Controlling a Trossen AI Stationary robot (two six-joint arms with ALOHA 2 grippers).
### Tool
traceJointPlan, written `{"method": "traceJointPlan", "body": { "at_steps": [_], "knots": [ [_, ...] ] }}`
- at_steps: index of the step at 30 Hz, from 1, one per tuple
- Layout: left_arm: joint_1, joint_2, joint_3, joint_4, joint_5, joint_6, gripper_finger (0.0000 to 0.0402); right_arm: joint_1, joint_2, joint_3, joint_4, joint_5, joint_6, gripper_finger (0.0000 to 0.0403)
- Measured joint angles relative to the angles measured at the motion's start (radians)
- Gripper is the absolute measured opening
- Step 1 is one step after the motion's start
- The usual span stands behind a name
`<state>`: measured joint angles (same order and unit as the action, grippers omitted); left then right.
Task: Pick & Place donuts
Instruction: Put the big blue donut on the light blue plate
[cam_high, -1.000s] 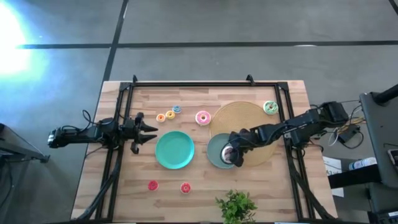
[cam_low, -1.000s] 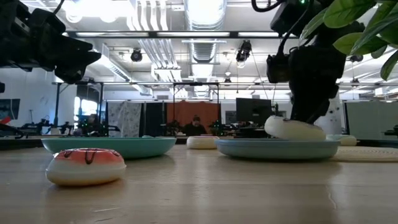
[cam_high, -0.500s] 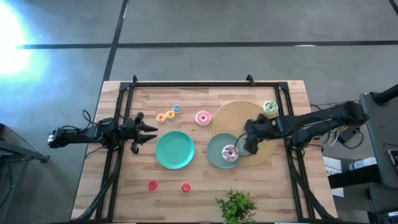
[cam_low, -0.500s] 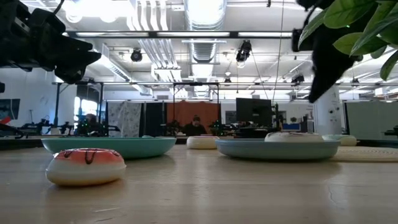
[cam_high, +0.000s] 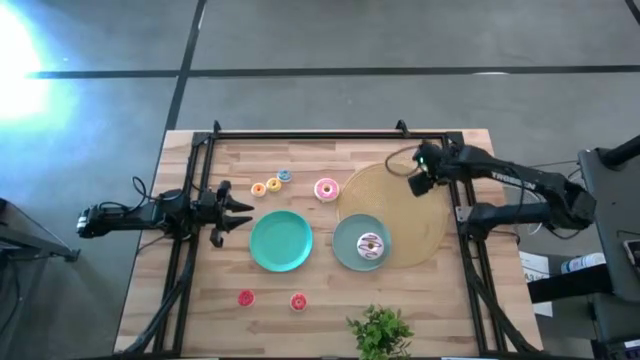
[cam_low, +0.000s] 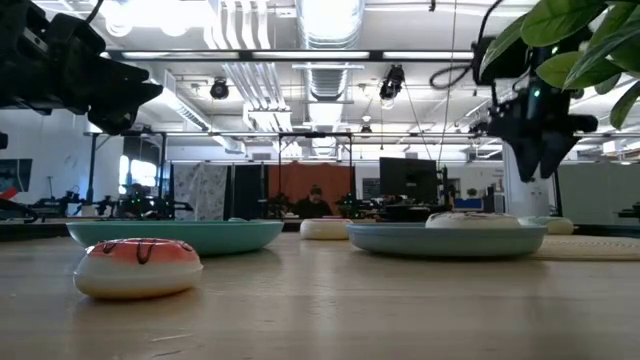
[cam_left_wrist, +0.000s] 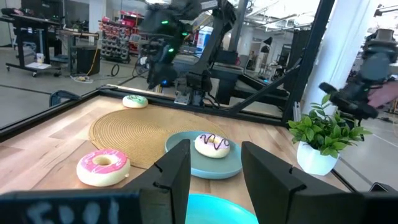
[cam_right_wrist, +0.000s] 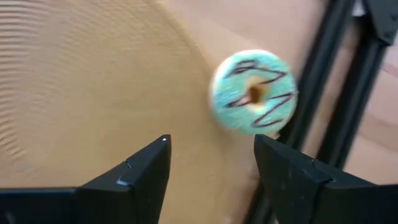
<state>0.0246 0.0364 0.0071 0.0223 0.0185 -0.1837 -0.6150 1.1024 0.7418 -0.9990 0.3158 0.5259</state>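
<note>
two fingers spread on the right gripper (cam_high: 420, 183), empty, raised over the tan disc (cam_high: 395, 205), pointing at the green donut (cam_right_wrist: 254, 92) just ahead. white donut (cam_high: 370, 245) on the small teal plate (cam_high: 345, 245) behind. left gripper (cam_high: 235, 211) parted, well apart.

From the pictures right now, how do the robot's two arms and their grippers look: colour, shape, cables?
Both arms are dark, almost black, built of slim jointed segments. The left gripper ends in two pointed dark fingers; black cables trail from its rear. The right gripper has two flat, angular dark fingers, and a thin black cable loops beside it. White letters reading "TROSSEN" can be read on the right arm.
</note>
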Motion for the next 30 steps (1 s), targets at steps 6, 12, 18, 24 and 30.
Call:
{"method": "traceJointPlan", "body": {
  "at_steps": [6,12,18,24,30],
  "knots": [
    [0.000,0.000,0.000,0.000,0.000,0.000,0.0117,-0.198,0.146,-0.003,0.064,-0.082,-0.129,0.0225],
    [0.000,0.000,0.000,0.000,0.000,0.000,0.0117,-0.250,0.239,-0.003,0.160,-0.117,-0.171,0.0233],
    [0.000,0.000,0.000,0.000,0.000,0.000,0.0117,-0.252,0.324,-0.003,0.189,-0.115,-0.199,0.0227],
    [0.000,0.000,0.000,0.000,0.000,0.000,0.0117,-0.254,0.390,-0.002,0.256,-0.122,-0.263,0.0207],
    [0.000,0.000,0.000,0.000,0.000,0.000,0.0117,-0.254,0.382,0.004,0.276,-0.162,-0.315,0.0116]
  ]
}}
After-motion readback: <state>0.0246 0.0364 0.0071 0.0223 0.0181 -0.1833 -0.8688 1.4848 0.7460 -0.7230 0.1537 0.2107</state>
